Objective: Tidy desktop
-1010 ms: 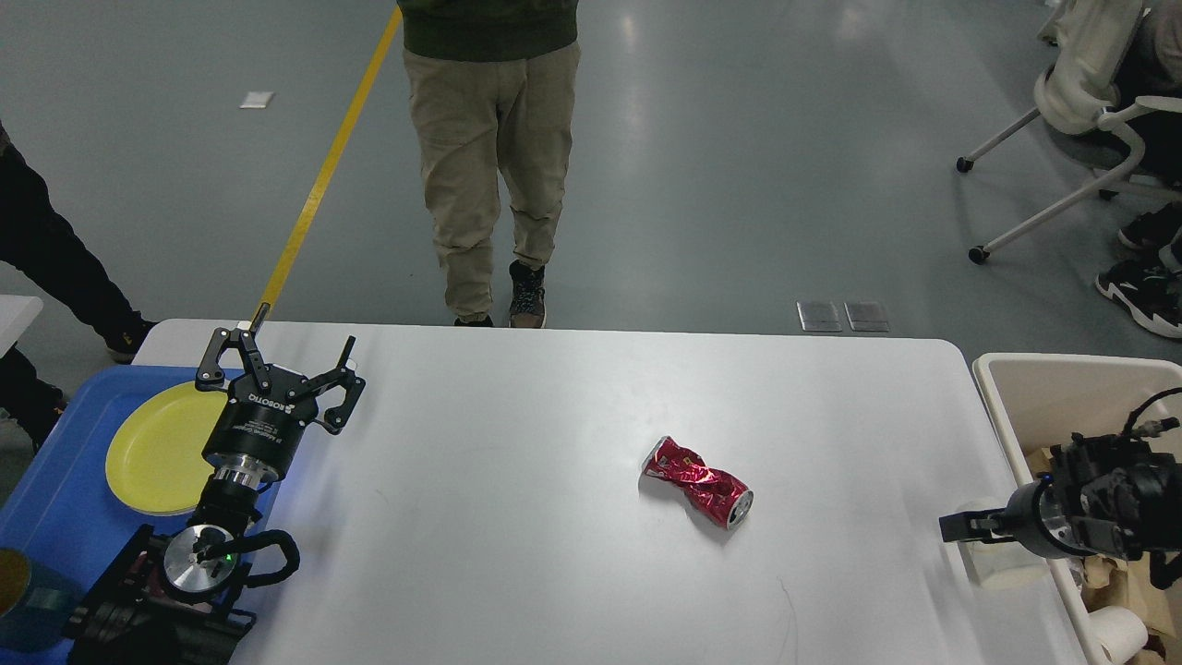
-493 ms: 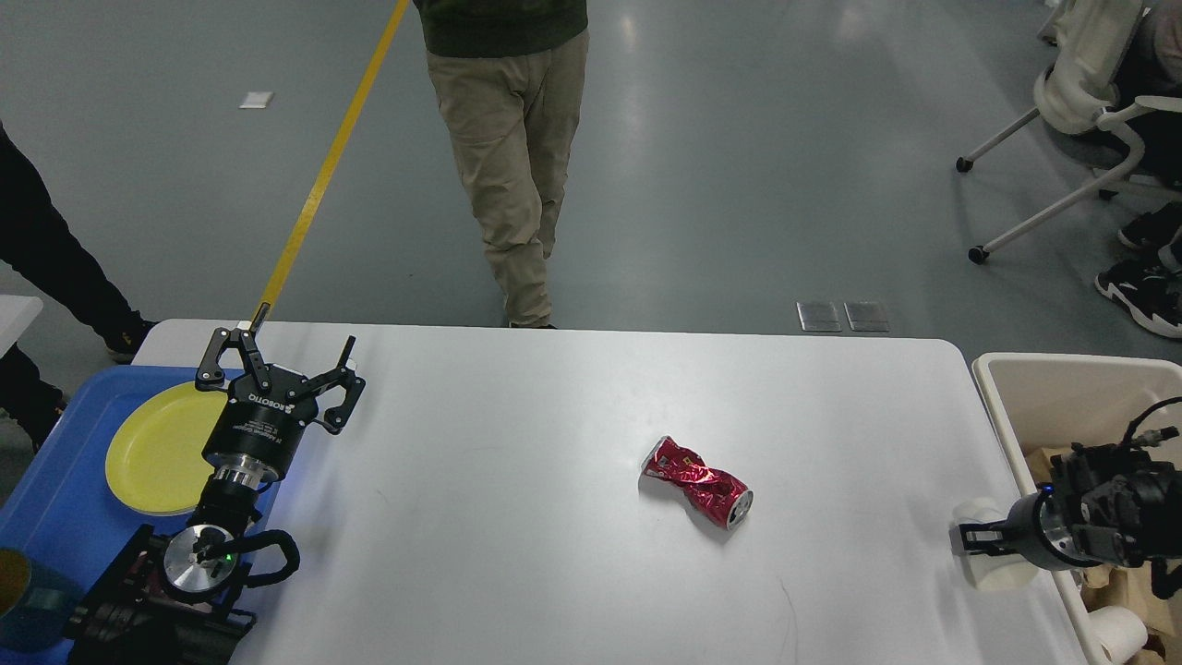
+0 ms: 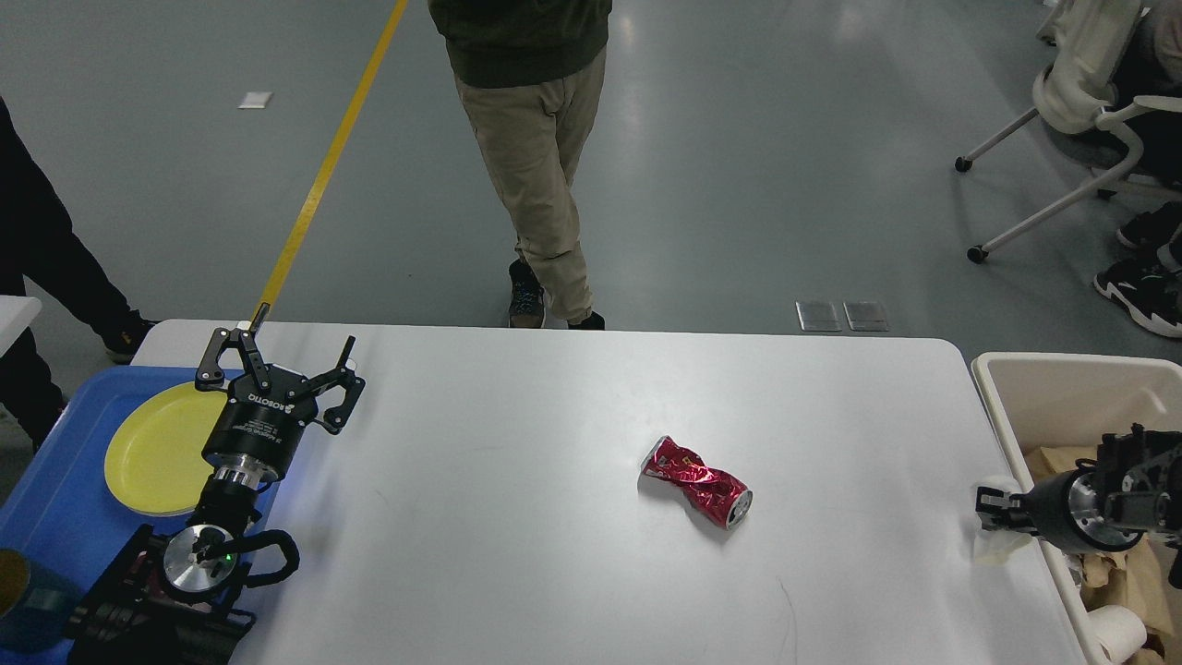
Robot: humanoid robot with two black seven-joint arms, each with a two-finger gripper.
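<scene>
The white desktop (image 3: pixel 517 554) fills the lower half of the head view. A crushed red can (image 3: pixel 697 482) lies on its side right of centre. My left gripper (image 3: pixel 284 358) is open and empty above the desktop's left end, beside a yellow plate (image 3: pixel 152 453). At the right edge of the desktop my right gripper (image 3: pixel 990 513) points mostly down, shut on a small white cup-like thing (image 3: pixel 999 547) that it holds by the beige bin's near wall. The can lies well apart from both grippers.
A blue tray (image 3: pixel 55 499) at the left holds the yellow plate and a dark cup (image 3: pixel 14 600). The beige bin (image 3: pixel 1062 369) at the right holds brown paper and a white roll (image 3: pixel 1117 633). A person (image 3: pixel 545 185) stands just behind the desktop's far edge.
My right gripper has closed on the white thing. The person behind the desktop stepped to the right. My left arm and the can stayed still.
</scene>
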